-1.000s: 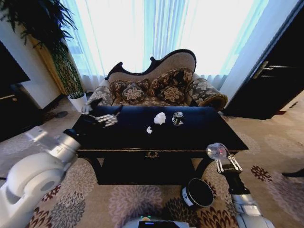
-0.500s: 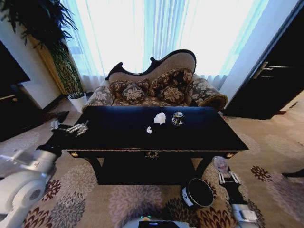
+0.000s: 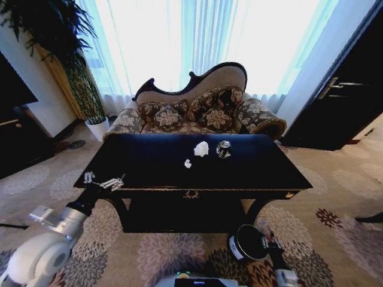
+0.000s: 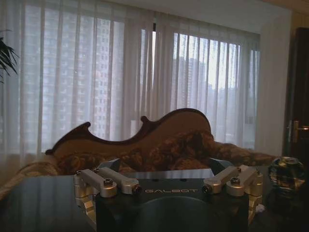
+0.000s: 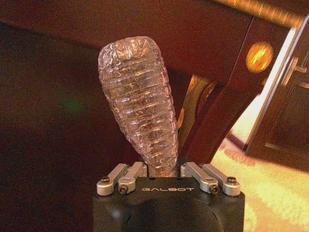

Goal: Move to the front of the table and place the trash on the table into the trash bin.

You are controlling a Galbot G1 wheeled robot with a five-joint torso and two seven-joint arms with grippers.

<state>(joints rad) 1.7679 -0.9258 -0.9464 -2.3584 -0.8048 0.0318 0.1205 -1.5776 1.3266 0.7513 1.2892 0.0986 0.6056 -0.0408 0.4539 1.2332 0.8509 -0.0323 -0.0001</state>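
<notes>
Directly ahead of you stands the black table (image 3: 239, 173), with the patterned sofa (image 3: 197, 110) behind it. On the table top you will find the trash: a drink can (image 3: 223, 149), a crumpled white paper wad (image 3: 201, 148) just beside the can on its left, and a smaller white scrap (image 3: 188, 163) nearer the front edge. All three sit close together around the middle of the top, none touching another.

Check the trash bin (image 3: 248, 242). It stands on the patterned carpet (image 3: 149, 251) in front of the table, toward its right leg, upright with its mouth open upward. A white label shows on its side. The inside reads dark, and you cannot tell what, if anything, lies in it.

Locate the left gripper (image 3: 105, 181) at the table's front left corner, well above the table top. In the left wrist view the left gripper (image 4: 169, 193) has its fingers (image 4: 104, 182) spread wide apart with nothing between them, and the can (image 4: 287, 174) shows farther off on the table top.

Locate the right gripper (image 5: 166, 174) low down beside the bin, under the table's edge. Its fingers are clamped on the narrow end of a crushed clear plastic bottle (image 5: 140, 104), which points away from the wrist toward the table's underside.
</notes>
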